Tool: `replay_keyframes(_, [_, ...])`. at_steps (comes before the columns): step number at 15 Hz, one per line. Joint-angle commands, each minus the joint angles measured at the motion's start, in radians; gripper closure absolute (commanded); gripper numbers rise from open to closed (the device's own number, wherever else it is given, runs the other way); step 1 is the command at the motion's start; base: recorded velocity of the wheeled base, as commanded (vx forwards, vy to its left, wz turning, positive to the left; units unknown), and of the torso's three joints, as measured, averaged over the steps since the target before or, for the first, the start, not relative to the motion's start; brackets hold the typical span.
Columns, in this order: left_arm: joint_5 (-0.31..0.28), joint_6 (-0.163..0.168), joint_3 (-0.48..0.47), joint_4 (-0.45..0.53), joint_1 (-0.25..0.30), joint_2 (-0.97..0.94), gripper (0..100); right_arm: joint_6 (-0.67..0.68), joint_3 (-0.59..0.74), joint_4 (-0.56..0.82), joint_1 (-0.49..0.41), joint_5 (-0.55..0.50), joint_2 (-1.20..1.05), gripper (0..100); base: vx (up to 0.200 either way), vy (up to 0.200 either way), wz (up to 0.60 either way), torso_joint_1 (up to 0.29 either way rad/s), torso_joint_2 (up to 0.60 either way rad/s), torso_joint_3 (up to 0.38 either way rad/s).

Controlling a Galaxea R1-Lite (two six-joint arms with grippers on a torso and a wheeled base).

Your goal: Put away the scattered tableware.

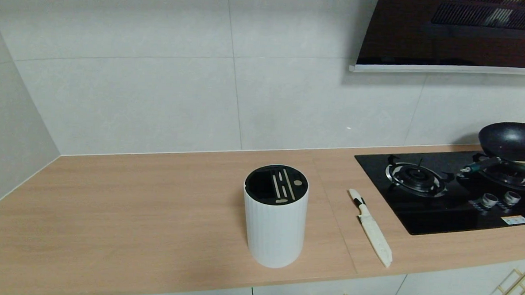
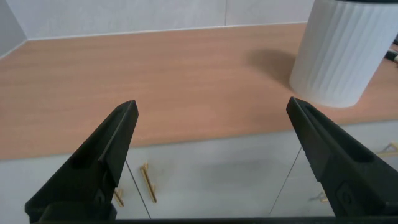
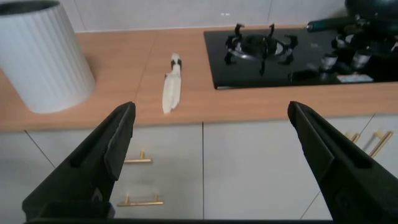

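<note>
From the head I look down across the table, while both wrist cameras sit low off its front edge facing the wall, all three sharing the white holder, head and right also the knife.

The right claw hangs in front of pale cabinet doors with gold handles, its two dark fingers spread far apart. Beyond it runs the wooden table. A white ribbed holder stands on it to the left. A white knife lies flat between the holder and a black hob, touching neither, tip toward the near edge. On the hob are a burner, knobs and, far right, a dark pan.
</note>
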Motion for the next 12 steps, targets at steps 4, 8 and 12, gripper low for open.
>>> replay_keyframes(4, [0.0, 0.0, 0.0, 0.0, 0.0, 0.0, 0, 0.0, 0.0, 0.0, 0.0, 0.0, 0.001, 0, 0.0, 0.0, 0.0, 0.126, -0.26, -0.135])
replay_keyframes(8, [-0.001, 0.0, 0.0, 0.0, 0.0, 0.0, 0, -0.002, 0.0, 0.002, 0.0, -0.001, 0.001, 0, 0.0, 0.0, 0.0, 0.0, 0.0, 0.0])
replay_keyframes(12, [-0.001, -0.002, 0.0, 0.0, 0.0, 0.0, 0, -0.006, 0.0, 0.0, 0.0, 0.0, 0.001, 0, 0.0, 0.0, 0.0, 0.0, 0.0, 0.0])
